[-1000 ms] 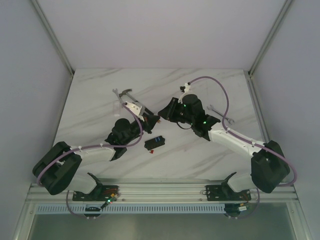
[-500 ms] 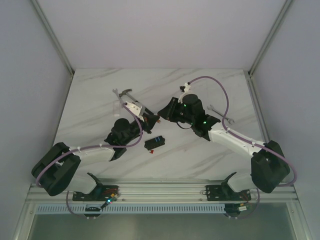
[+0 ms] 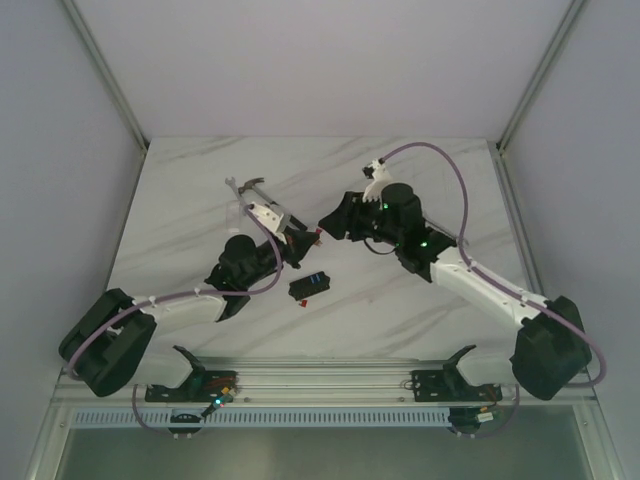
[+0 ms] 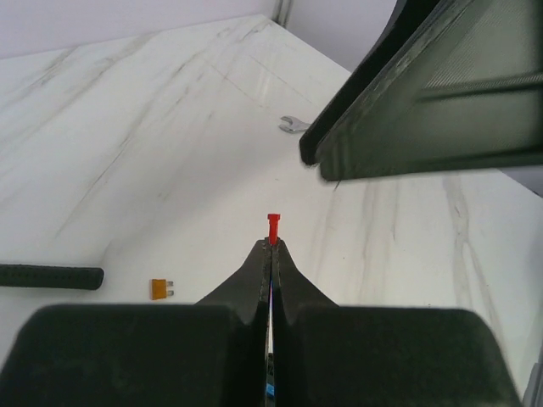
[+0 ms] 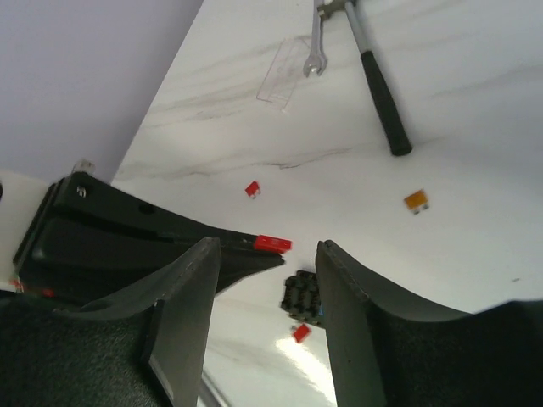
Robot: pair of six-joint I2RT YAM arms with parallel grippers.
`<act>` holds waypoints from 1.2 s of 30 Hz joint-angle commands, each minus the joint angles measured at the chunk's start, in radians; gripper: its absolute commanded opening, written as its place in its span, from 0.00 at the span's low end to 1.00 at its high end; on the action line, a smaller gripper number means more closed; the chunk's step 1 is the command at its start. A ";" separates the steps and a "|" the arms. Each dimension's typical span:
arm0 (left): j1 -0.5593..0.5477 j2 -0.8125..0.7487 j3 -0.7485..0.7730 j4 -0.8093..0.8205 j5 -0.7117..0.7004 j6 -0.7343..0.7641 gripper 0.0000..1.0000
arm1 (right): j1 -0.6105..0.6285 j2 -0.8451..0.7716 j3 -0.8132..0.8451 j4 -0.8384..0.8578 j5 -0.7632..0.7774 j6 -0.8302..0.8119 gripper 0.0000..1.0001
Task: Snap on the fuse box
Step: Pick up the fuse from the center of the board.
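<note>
Under the matt black plastic fingers (image 5: 182,322), the table (image 5: 475,110) looks like glossy white marble; beyond them, the hammer (image 5: 374,72) has a metal shaft.

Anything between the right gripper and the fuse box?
Partly: the left gripper, shut on a red fuse, crosses just above the fuse box in the right wrist view. The open right gripper would likely have to go around it.

Both arms on show: the left arm (image 3: 185,300) and right arm (image 3: 480,285) have white links, chunky black joint housings and big rounded black shoulders. A purple cable (image 3: 425,145) trails along each. Small green lights (image 3: 424,240) glow on the right wrist. The left gripper (image 4: 271,246) has slim, tapering black fingers (image 4: 254,275); the right gripper (image 5: 270,246) has broad matte-black ones.
</note>
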 commanded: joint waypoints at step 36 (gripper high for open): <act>0.110 -0.140 0.057 -0.028 0.629 -0.131 0.00 | -0.157 0.032 0.237 -0.440 -0.906 -0.945 0.43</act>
